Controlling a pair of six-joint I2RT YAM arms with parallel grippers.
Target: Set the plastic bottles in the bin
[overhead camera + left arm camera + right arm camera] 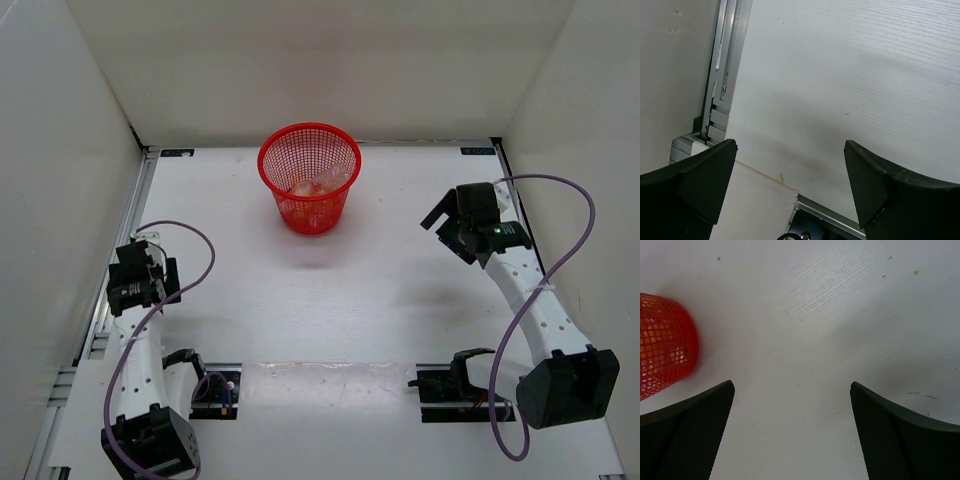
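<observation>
The red plastic mesh basket (312, 213) is seen standing upright at the far middle of the white table (330, 290). It is round and tapered toward its base, and its wall is made of small square openings. The plastic bottles (318, 184) are lying inside it. Only clear and pale shapes are seen through the rim, with some orange-yellow colour behind the mesh, so it cannot be told how many there are.

The right jaws are spread wide, with nothing held between them. Their inner faces are black with a fine woven texture. The basket is found ahead of them and to the left, outside the left jaw and not touched. Only the table, matt with a faint wood-like grain and a few small specks, is seen between them.

The left jaws are also spread wide and nothing is held. Their surfaces are smooth, dark and wedge-shaped. A ribbed aluminium rail (722, 65) is seen ahead of the left jaw, along the table edge and against the plain white wall (675, 75).
</observation>
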